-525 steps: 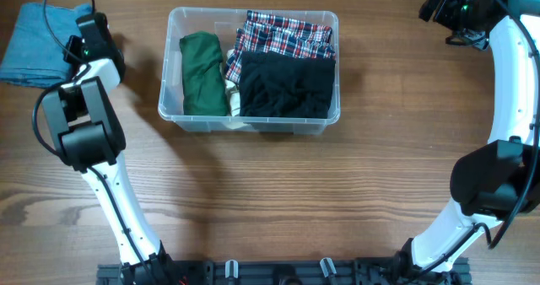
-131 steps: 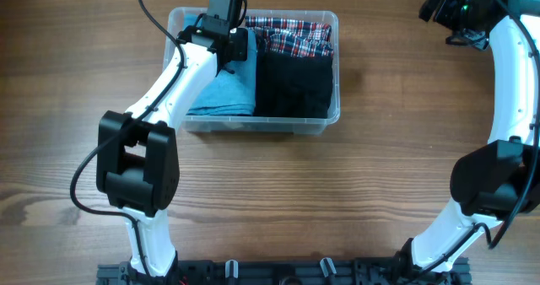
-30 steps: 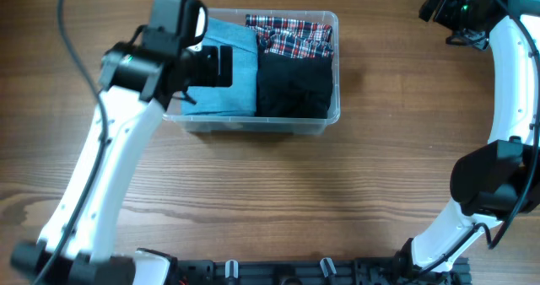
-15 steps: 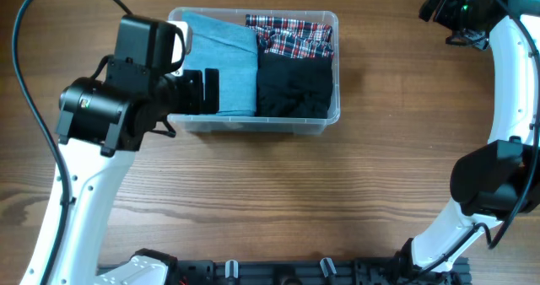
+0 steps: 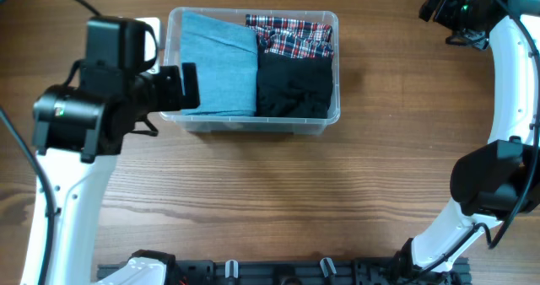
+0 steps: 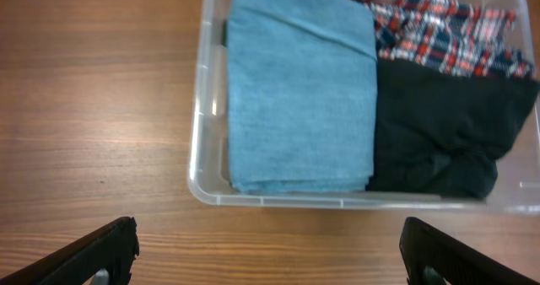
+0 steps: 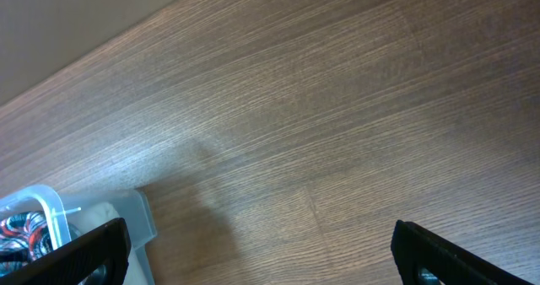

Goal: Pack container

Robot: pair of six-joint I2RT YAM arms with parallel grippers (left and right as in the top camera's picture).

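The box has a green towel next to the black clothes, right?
Not green: the towel in the box is light blue, as the left wrist view shows. It does lie next to the black clothes.

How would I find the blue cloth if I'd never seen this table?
Find the clear container in the middle of the wooden table. The blue cloth lies folded flat in its left half. Beside it, on the right, are a black cloth and a red plaid cloth; it alone is plain light blue.
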